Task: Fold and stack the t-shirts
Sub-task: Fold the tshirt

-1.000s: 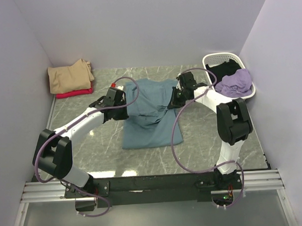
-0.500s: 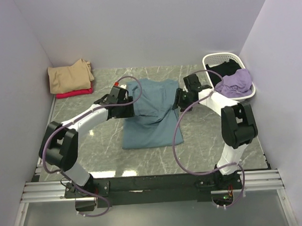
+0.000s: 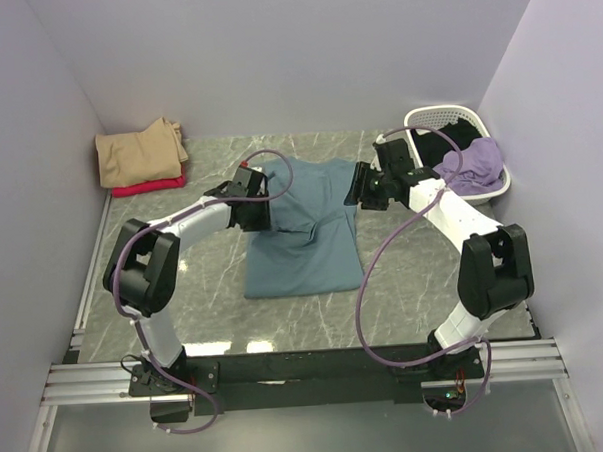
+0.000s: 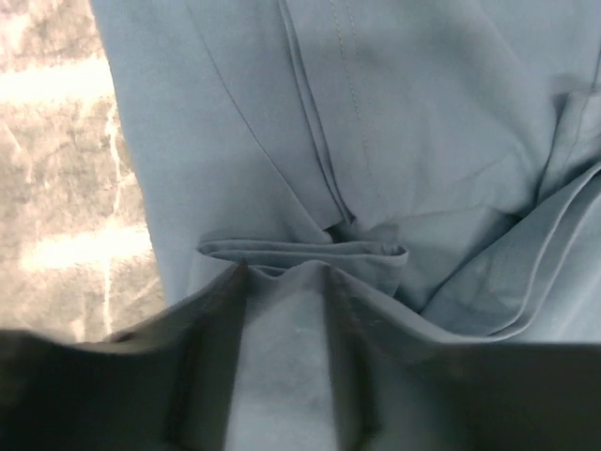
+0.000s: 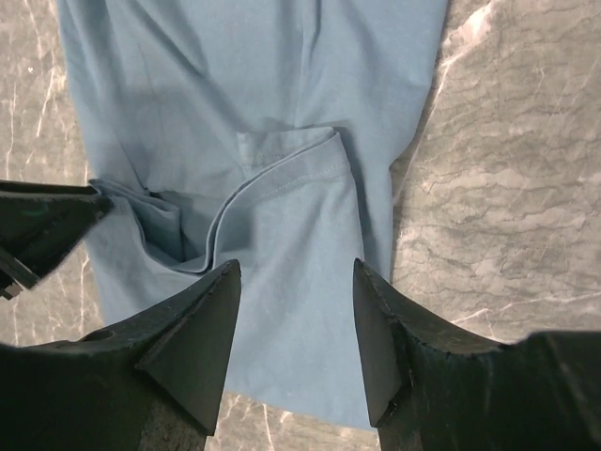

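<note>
1. While both my grippers hang over the blue shirt [image 3: 307,246], it lies spread on the table [image 3: 424,271] with its sides turned inward. My right gripper [image 5: 296,272] is released: the fingers are apart with nothing between them, and the tucked sleeve [image 5: 296,164] lies just ahead of the tips and below.
2. My left gripper [image 4: 282,282] I cannot call. Its fingers look parted, but blue cloth runs across and between them, so a pinched fold there may escape me.
3. If cloth does cling on my left side, I judge that lifting away would drag the tucked edge open. A small bunched pleat [image 4: 305,252] right at those fingertips looks ready to catch.
4. Ahead of my right jaws the sleeve hem sits loose, so a brush from a fingertip could flip it back out.
5. Wrinkles between my two grippers may make a lumpy fold if doubled over as they are.
6. From above, my arms cover the shirt's edges beneath each gripper.
7. The lower part of my left wrist view is dark and blurred.
8. Far out to the left of my left jaws, a tan shirt [image 3: 138,153] rests on a red shirt [image 3: 150,187].
9. Behind my right jaws, the basket [image 3: 417,119] holds a lilac shirt [image 3: 474,163] and a black shirt [image 3: 453,137] in a heap. I cannot tell whether more lie underneath.
</note>
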`<action>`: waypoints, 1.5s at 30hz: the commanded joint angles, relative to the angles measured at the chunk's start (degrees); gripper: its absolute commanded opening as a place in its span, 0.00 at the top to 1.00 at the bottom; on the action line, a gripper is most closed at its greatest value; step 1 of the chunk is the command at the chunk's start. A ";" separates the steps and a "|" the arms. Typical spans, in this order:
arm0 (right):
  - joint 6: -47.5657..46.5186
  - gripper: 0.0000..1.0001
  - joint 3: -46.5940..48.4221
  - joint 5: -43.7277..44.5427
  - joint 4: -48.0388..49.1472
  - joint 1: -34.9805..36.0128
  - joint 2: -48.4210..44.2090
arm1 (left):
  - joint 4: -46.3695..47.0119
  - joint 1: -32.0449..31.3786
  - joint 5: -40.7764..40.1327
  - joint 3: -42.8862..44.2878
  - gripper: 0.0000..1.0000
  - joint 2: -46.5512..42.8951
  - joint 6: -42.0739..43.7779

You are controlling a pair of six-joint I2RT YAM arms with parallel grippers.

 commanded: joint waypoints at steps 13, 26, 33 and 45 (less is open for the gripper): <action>-0.86 0.41 -1.68 -1.77 0.73 -0.12 -4.92 | -0.78 -0.11 -5.81 2.01 0.99 -0.73 0.21; -2.44 0.41 -2.81 -9.05 -1.12 0.14 -2.38 | -0.52 0.94 -10.99 7.98 0.99 1.55 0.13; -3.24 0.41 -7.30 -13.02 1.43 0.49 0.69 | -5.35 1.38 -15.11 9.49 0.99 4.54 -1.10; -3.86 0.44 -3.52 -20.21 8.45 0.58 9.40 | -3.33 1.47 -13.99 7.02 0.99 4.36 -0.23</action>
